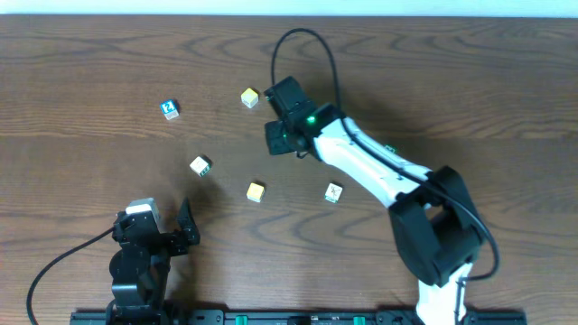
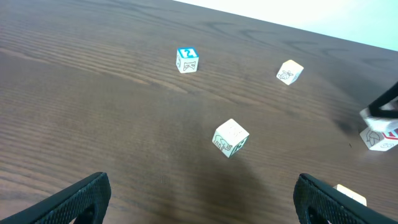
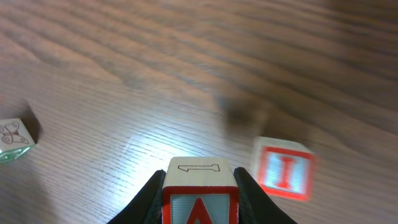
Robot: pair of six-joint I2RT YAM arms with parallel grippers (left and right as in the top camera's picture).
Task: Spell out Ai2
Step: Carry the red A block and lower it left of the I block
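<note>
My right gripper is shut on the red-framed "A" cube, which is hidden under the gripper in the overhead view. The cube also shows at the right edge of the left wrist view. The red-framed "I" cube lies on the table just right of the held cube; in the overhead view it is not plainly seen. The blue-framed "2" cube lies far left. My left gripper is open and empty near the front edge.
A green-marked cube lies left of centre. One yellow cube lies just left of the right gripper, and another lies at centre front. A pale cube shows at the left of the right wrist view.
</note>
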